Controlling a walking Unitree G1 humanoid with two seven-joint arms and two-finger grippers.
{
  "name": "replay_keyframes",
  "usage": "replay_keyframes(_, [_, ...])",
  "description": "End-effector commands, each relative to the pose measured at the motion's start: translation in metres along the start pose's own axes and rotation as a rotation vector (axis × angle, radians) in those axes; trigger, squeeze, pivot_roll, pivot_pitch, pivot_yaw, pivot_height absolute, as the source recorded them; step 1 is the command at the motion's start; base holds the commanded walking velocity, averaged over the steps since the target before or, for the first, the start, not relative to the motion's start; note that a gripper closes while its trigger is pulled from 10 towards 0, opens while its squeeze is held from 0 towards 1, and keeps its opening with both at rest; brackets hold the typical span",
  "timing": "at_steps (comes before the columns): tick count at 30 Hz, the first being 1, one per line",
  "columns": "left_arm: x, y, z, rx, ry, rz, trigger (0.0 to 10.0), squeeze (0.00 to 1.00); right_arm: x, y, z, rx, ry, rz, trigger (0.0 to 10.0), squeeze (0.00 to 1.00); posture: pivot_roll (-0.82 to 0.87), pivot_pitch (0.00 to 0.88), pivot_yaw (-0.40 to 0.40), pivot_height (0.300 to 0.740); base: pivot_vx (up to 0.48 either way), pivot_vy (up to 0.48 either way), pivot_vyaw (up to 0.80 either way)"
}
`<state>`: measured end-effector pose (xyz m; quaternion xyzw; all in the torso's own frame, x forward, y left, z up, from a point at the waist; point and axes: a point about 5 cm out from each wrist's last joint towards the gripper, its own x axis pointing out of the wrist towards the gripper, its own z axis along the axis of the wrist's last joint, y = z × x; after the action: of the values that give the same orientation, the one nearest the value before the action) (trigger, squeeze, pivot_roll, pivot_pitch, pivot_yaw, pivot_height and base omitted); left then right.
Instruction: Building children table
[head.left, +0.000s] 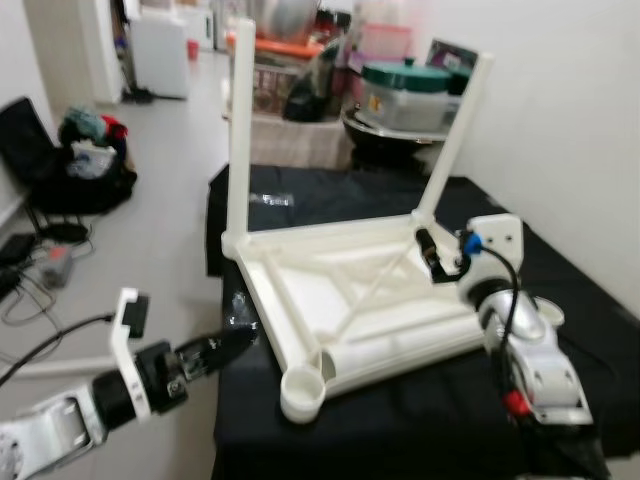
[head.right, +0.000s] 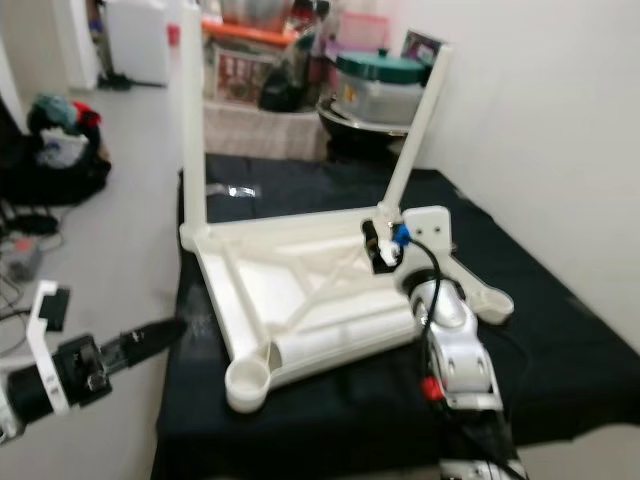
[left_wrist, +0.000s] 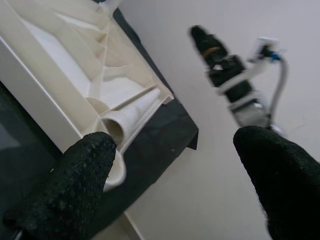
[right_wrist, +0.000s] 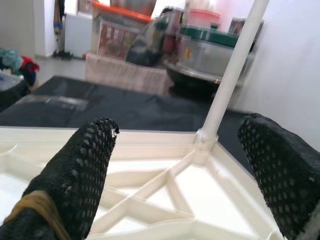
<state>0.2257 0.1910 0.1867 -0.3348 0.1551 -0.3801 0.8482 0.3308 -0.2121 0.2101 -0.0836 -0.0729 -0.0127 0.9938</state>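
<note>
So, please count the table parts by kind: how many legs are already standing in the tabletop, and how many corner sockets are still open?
White legs standing in the upturned tabletop: 2 (far left leg, far right leg)
Open corner sockets: 2 (near left socket, near right socket)
Total: 4

cream plastic table top (head.left: 350, 300) lies upside down on the black cloth (head.left: 420, 420), two legs (head.left: 241, 130) standing upright, near sockets empty.
</note>
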Motion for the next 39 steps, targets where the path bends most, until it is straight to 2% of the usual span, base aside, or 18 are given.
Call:
replay_keyframes(1, [0.002, 0.002, -0.001, -0.024, 0.014, -0.015, 10.0, 0.00, 0.000, 0.005, 0.000, 0.004, -0.005, 0.011, 10.0, 0.00, 0.13, 0.000, -0.109, 0.740, 0.000, 0.000, 0.00])
replay_keyframes(7, [0.005, 0.011, -0.002, -0.058, 0.033, -0.024, 10.0, 0.00, 0.000, 0.005, -0.001, 0.018, 0.003, -0.003, 10.0, 0.00, 0.12, 0.000, -0.101, 0.740, 0.000, 0.000, 0.00])
replay_keyframes(12, [0.003, 0.034, 0.010, -0.054, 0.037, 0.073, 10.0, 0.00, -0.007, 0.000, -0.007, 0.004, 0.022, -0.042, 10.0, 0.00, 0.10, 0.000, -0.083, 0.740, 0.000, 0.000, 0.00])
replay_keyframes(14, [0.010, 0.059, 0.018, 0.114, 0.035, 0.307, 10.0, 0.00, -0.009, 0.000, -0.009, 0.008, 0.028, -0.057, 10.0, 0.00, 0.10, 0.000, -0.081, 0.740, 0.000, 0.000, 0.00])
replay_keyframes(15, [0.010, 0.059, 0.018, 0.114, 0.035, 0.307, 10.0, 0.00, -0.009, 0.000, -0.009, 0.008, 0.028, -0.057, 10.0, 0.00, 0.10, 0.000, -0.081, 0.740, 0.000, 0.000, 0.00])
replay_keyframes(17, [0.019, 0.067, 0.032, 0.254, -0.006, 0.424, 10.0, 0.00, -0.009, 0.001, -0.008, 0.004, 0.022, -0.065, 10.0, 0.00, 0.09, 0.000, -0.074, 0.740, 0.000, 0.000, 0.00])
replay_keyframes(19, [0.023, 0.067, 0.040, 0.302, -0.039, 0.448, 10.0, 0.00, -0.010, 0.002, -0.008, 0.000, 0.018, -0.068, 10.0, 0.00, 0.09, 0.000, -0.074, 0.740, 0.000, 0.000, 0.00])
replay_keyframes(22, [0.030, 0.062, 0.047, 0.345, -0.061, 0.440, 10.0, 0.00, -0.011, 0.003, -0.008, -0.001, 0.015, -0.069, 10.0, 0.00, 0.09, 0.000, -0.070, 0.740, 0.000, 0.000, 0.00])
replay_keyframes(26, [0.060, 0.018, 0.036, 0.397, -0.015, 0.154, 10.0, 0.00, -0.016, 0.003, -0.010, -0.004, 0.020, -0.077, 10.0, 0.00, 0.08, 0.000, -0.064, 0.740, 0.000, 0.000, 0.00])
replay_keyframes(28, [0.060, 0.018, 0.036, 0.397, -0.015, 0.154, 10.0, 0.00, -0.016, 0.003, -0.010, -0.004, 0.020, -0.077, 10.0, 0.00, 0.08, 0.000, -0.064, 0.740, 0.000, 0.000, 0.00])
replay_keyframes(30, [0.076, -0.009, 0.025, 0.361, 0.009, -0.039, 10.0, 0.00, -0.017, 0.005, -0.011, -0.010, 0.019, -0.069, 10.0, 0.00, 0.07, 0.000, -0.063, 0.740, 0.000, 0.000, 0.00])
replay_keyframes(31, [0.076, -0.009, 0.025, 0.361, 0.009, -0.039, 10.0, 0.00, -0.017, 0.005, -0.011, -0.010, 0.019, -0.069, 10.0, 0.00, 0.07, 0.000, -0.063, 0.740, 0.000, 0.000, 0.00])
replay_keyframes(33, [0.084, -0.021, 0.019, 0.440, 0.046, -0.123, 10.0, 0.00, -0.018, 0.007, -0.010, -0.019, 0.016, -0.062, 10.0, 0.00, 0.07, 0.000, -0.063, 0.740, 0.000, 0.000, 0.00])
replay_keyframes(34, [0.090, -0.018, 0.024, 0.560, 0.042, -0.085, 10.0, 0.00, -0.018, 0.006, -0.010, -0.022, 0.015, -0.061, 10.0, 0.00, 0.07, 0.000, -0.067, 0.740, 0.000, 0.000, 0.00])
replay_keyframes(35, [0.090, -0.018, 0.024, 0.560, 0.042, -0.085, 10.0, 0.00, -0.018, 0.006, -0.010, -0.022, 0.015, -0.061, 10.0, 0.00, 0.07, 0.000, -0.067, 0.740, 0.000, 0.000, 0.00])
replay_keyframes(37, [0.107, -0.009, 0.043, 0.738, -0.024, 0.031, 10.0, 0.00, -0.018, 0.004, -0.011, -0.027, 0.018, -0.063, 10.0, 0.00, 0.08, 0.000, -0.070, 0.740, 0.000, 0.000, 0.00])
replay_keyframes(38, [0.107, -0.009, 0.043, 0.738, -0.024, 0.031, 10.0, 0.00, -0.018, 0.004, -0.011, -0.027, 0.018, -0.063, 10.0, 0.00, 0.08, 0.000, -0.070, 0.740, 0.000, 0.000, 0.00])
replay_keyframes(39, [0.133, -0.020, 0.063, 0.597, -0.168, 0.044, 10.0, 0.00, -0.017, 0.007, -0.012, -0.021, 0.020, -0.059, 10.0, 0.00, 0.08, 0.000, -0.072, 0.740, 0.000, 0.000, 0.00])
